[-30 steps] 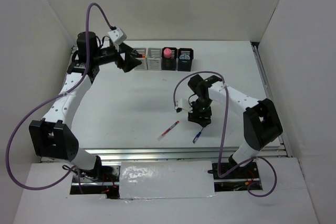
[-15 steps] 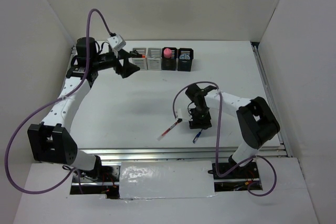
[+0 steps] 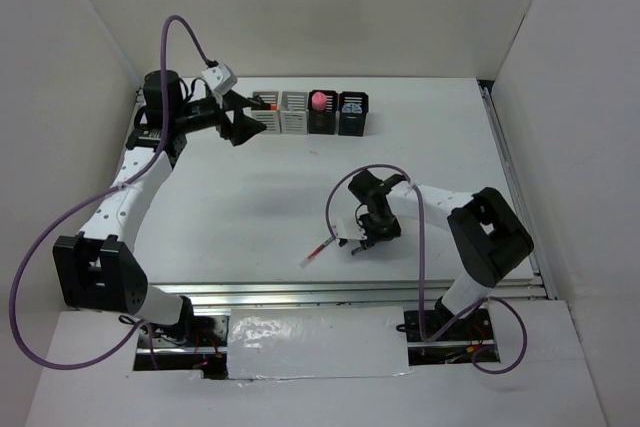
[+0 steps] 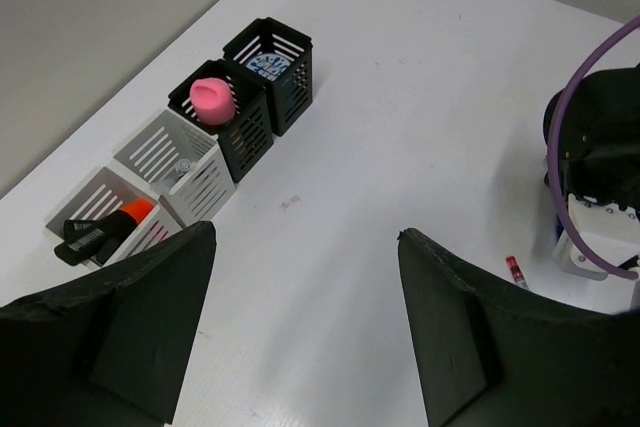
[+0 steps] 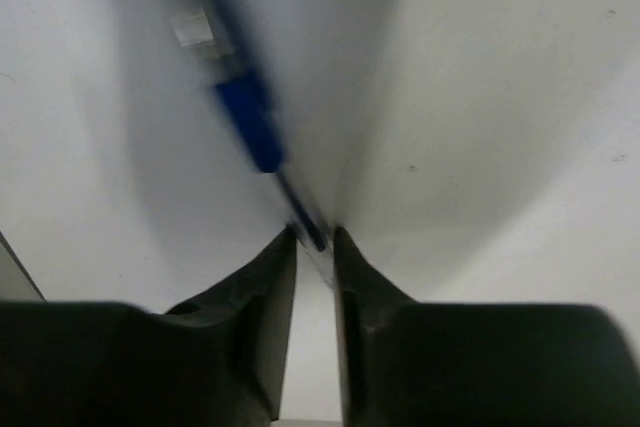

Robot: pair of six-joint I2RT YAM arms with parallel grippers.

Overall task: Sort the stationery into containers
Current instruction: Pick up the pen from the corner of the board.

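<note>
Four joined containers (image 3: 308, 113) stand in a row at the back: two light grey, two black. In the left wrist view an orange-capped highlighter (image 4: 105, 229) lies in the end grey holder (image 4: 88, 202), and a pink-capped cylinder (image 4: 212, 99) sits in a black holder (image 4: 250, 132). My left gripper (image 3: 250, 125) is open and empty, just left of the row (image 4: 305, 237). My right gripper (image 3: 368, 237) is low over the table, shut on a thin blue pen (image 5: 245, 117) between its fingertips (image 5: 315, 237). A red pen (image 3: 322, 247) lies on the table just left of it.
White walls enclose the table on three sides. A metal rail (image 3: 350, 292) runs along the near edge. The right arm's purple cable (image 4: 575, 162) and wrist camera show at the right of the left wrist view, with the red pen's tip (image 4: 514, 269) below.
My right gripper dropped down and left to the blue pen and closed on it; the pen still lies on the table. My left gripper stayed almost still beside the holders.
</note>
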